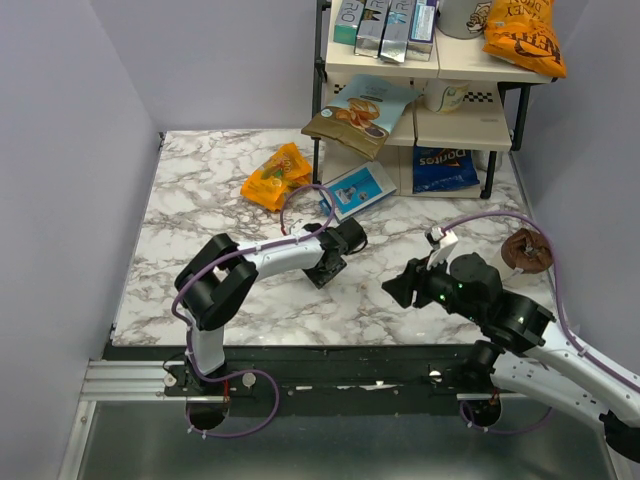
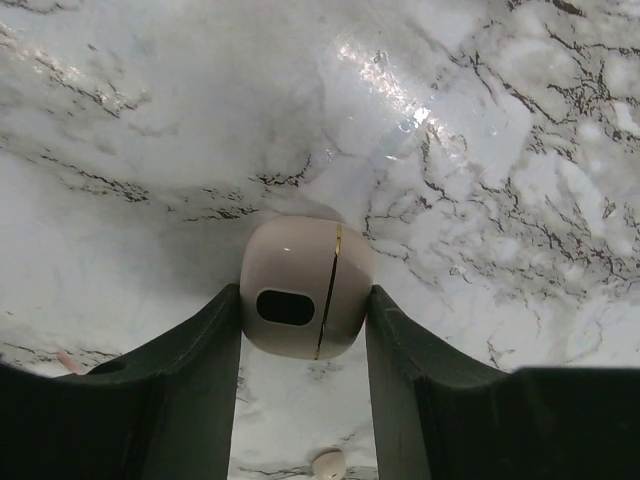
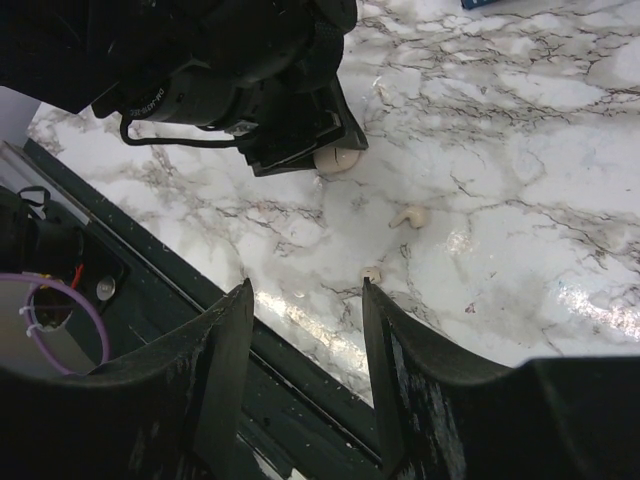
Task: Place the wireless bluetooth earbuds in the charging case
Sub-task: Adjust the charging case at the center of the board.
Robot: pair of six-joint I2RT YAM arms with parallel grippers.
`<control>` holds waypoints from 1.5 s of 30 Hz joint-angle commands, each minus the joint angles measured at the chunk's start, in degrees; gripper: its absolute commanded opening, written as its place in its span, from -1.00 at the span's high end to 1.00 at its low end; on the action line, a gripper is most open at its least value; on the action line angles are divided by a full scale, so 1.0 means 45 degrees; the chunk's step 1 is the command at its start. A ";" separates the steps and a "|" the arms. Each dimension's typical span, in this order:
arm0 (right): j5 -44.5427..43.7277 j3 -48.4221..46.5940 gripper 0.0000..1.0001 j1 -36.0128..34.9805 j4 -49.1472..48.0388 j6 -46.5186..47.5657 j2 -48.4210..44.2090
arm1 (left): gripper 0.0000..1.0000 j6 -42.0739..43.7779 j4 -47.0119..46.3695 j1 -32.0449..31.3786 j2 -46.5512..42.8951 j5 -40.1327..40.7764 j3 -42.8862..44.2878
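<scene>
- I saw a white marble-patterned table point(image 1: 200, 220) with grey veins, glossy enough to throw back a bright glare; its near edge ended in a dark strip and a metal rail point(image 1: 120, 380)
- Plain pale lavender walls point(image 1: 60, 150) closed in the left side and the back; the light on them looked even
- At the far right stood a black-framed shelf unit point(image 1: 420, 60) with cream boards; snack bags point(image 1: 520, 35) and boxes sat on it
</scene>
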State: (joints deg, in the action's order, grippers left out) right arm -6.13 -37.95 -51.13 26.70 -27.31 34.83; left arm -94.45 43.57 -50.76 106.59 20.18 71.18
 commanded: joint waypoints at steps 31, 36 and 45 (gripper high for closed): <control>-0.0416 0.0114 -0.11 0.0035 0.0572 0.0913 -0.0827 | -0.98 1.9304 -0.1971 0.0206 -0.4547 -0.4083 -0.2009; 0.0248 0.0134 -0.11 0.0035 -0.0034 0.0757 -0.0378 | -0.98 2.1283 -0.1926 0.0264 -0.2811 -0.4664 -0.1795; -0.0938 0.0543 -0.10 0.0035 -0.0931 -0.0667 0.1067 | -0.88 1.8863 -0.5052 0.2178 -0.4696 -0.4817 -0.3353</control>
State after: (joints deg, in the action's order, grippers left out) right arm -6.90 -37.67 -51.03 26.83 -26.24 37.39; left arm -6.50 29.08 -43.09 93.91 1.15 60.27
